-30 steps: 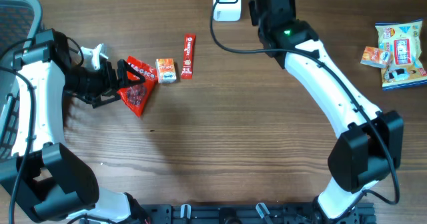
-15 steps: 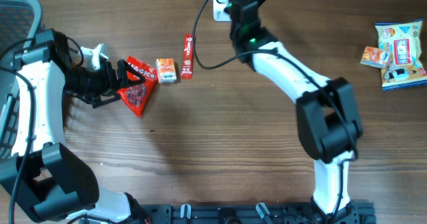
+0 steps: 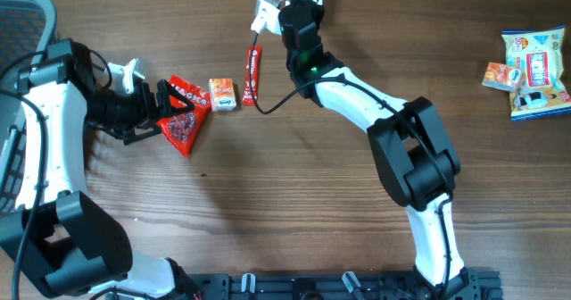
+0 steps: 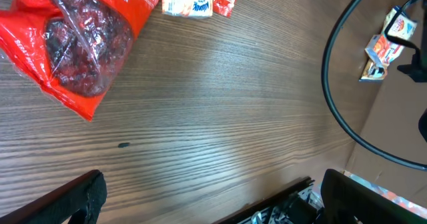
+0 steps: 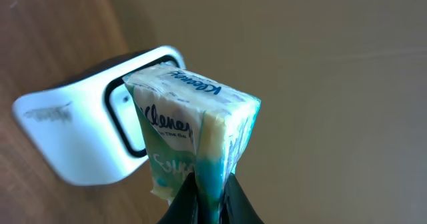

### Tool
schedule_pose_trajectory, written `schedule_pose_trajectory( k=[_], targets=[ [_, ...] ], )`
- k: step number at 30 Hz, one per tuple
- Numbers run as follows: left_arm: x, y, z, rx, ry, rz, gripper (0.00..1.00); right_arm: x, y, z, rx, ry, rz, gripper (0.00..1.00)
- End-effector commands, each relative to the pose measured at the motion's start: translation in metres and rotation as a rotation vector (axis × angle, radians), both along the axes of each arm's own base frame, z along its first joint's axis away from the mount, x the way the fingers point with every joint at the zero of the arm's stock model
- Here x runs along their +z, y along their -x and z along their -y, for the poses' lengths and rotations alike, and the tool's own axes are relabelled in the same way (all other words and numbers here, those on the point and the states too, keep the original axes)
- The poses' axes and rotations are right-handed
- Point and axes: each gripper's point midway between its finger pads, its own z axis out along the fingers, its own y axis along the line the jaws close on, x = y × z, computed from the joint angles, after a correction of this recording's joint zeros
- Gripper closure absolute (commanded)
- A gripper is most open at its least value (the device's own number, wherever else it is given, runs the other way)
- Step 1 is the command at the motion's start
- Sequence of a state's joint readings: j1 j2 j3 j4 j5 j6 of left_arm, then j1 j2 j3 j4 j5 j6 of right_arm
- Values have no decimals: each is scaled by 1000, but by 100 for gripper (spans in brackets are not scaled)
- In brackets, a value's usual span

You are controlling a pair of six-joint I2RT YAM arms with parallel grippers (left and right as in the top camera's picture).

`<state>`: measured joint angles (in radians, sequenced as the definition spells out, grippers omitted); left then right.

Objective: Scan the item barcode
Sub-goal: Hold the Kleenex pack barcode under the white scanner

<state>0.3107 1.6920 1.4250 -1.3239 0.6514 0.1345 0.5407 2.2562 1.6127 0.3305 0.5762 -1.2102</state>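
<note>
Right end effector: closed, its two dark fingers pinching the bottom edge of the tissue pack, at about 12 o'clock on the counter in the overhead view.
Tissue pack: a Kleenex pocket pack in white, blue and teal, held upright off the counter with its printed face turned toward the scanner.
Scanner: white housing with a dark-rimmed window. It sits at the 12 o'clock edge of the counter, mostly hidden by the right arm from overhead. In the right wrist view the pack overlaps its window. Whether the two touch I cannot tell.
Cable: black, and looping down from the right arm toward the red stick sachet.
Left end effector: wide open, gripping nothing, at 9 o'clock.
Red bag: lies flat on the counter, just ahead of the open left fingers and not between them in the left wrist view. Dark contents show through a clear panel.
Orange box: small, just to the 3 o'clock side of the red bag.
Red stick sachet: lies lengthwise, just beside the orange box on its 3 o'clock side.
Snack packs: grouped at 2 o'clock near the counter's edge, well apart from both arms.
</note>
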Motion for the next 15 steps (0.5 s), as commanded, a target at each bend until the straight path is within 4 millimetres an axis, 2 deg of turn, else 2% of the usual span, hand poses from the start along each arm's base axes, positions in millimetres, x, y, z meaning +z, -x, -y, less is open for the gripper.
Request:
schedule_pose_trajectory(
  k=[1, 4, 8, 15],
  targets=[
    [3, -1, 0, -12, -6, 22, 0, -11, -4, 6, 9, 13, -33, 95],
    [3, -1, 0, -12, -6, 22, 0, -10, -7, 7, 21, 3, -28, 95],
    [3, -1, 0, -12, -6, 22, 0, 4, -14, 11, 24, -42, 26, 95],
    [3, -1, 0, -12, -6, 22, 0, 7, -25, 21, 71, -58, 35, 95]
  ],
)
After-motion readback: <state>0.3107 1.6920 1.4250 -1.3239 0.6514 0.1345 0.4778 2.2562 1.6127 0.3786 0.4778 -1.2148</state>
